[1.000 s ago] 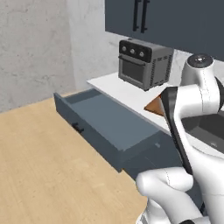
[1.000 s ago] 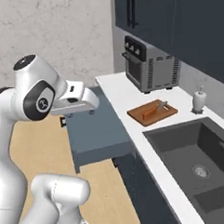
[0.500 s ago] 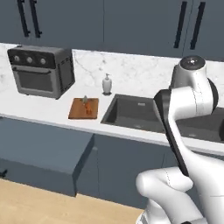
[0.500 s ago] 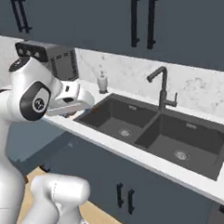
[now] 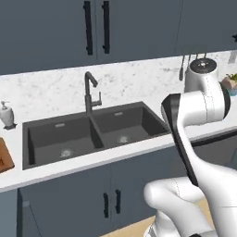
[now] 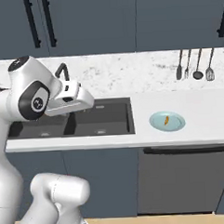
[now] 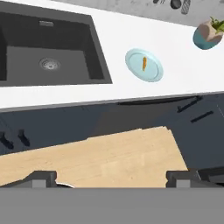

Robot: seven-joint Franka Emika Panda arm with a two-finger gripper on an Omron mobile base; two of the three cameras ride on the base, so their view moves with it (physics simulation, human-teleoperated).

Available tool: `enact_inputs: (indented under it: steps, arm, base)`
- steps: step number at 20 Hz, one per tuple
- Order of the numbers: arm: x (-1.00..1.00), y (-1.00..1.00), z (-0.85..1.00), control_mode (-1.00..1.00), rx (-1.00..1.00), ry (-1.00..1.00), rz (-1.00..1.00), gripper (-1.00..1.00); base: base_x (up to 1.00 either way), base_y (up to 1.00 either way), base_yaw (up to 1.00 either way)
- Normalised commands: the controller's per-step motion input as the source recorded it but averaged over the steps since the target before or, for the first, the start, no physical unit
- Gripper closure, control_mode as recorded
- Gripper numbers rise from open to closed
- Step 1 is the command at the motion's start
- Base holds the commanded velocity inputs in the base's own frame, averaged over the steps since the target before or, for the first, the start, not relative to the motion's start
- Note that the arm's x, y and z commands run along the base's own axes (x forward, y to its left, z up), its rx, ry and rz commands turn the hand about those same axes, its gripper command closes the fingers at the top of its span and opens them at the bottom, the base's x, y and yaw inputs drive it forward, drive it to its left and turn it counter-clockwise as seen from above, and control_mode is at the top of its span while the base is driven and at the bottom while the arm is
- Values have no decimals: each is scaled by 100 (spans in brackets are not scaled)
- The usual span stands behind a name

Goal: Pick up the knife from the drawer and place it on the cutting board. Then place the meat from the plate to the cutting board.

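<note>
Gripper (image 7: pixel 111 177) jaws stand spread to their full width with nothing between them and nothing touching either tip; in the hand view the two dark fingertips (image 7: pixel 41 177) sit far apart at the bottom, over bare wooden floor in front of the cabinets. That wide, empty stance suits an arm in transit rather than one about to close on anything, and judging by the scene, the robot is being lined up for the second half of the task. Taking the sink (image 6: pixel 86 117) as the landmark: the plate (image 6: pixel 167 121) lies on the white counter (image 6: pixel 203 123) to the right of the sink, apart from its rim, and the meat (image 6: pixel 166 120) rests near the plate's middle as a small orange-brown sliver. The same plate (image 7: pixel 144 64) and meat (image 7: pixel 144 63) show from the hand camera, well above the fingertips, so the hand is aimed roughly that way but is nowhere near the plate yet. The cutting board (image 5: pixel 3 157) peeks in as a reddish edge on the counter left of the sink, on the far side from the plate; whether the knife lies on it cannot be told, since most of the board is cut off. A soap bottle (image 5: pixel 6 115) stands behind the board, left of the sink, and the faucet (image 5: pixel 90 92) rises behind the basins.
</note>
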Motion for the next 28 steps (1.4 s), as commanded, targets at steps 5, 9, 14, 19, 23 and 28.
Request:
enact_inputs:
  steps: [5,9,14,19,23,28]
  arm:
    - [0,0,0,100,0,0,0,-100]
    - [0,0,0,100,0,0,0,-100]
    - [0,0,0,100,0,0,0,-100]
    - [29,-13,-11,-100,1,6,4,-100]
    - [26,-77,-76,-100,12,36,11,-100]
    - [37,-21,-62,-100,12,22,1,-100]
  base:
    - [8,-96,-22]
    - [40,-38,15]
    - [75,-4,12]
    - [53,6,6]
    - [0,0,0]
    - [0,0,0]
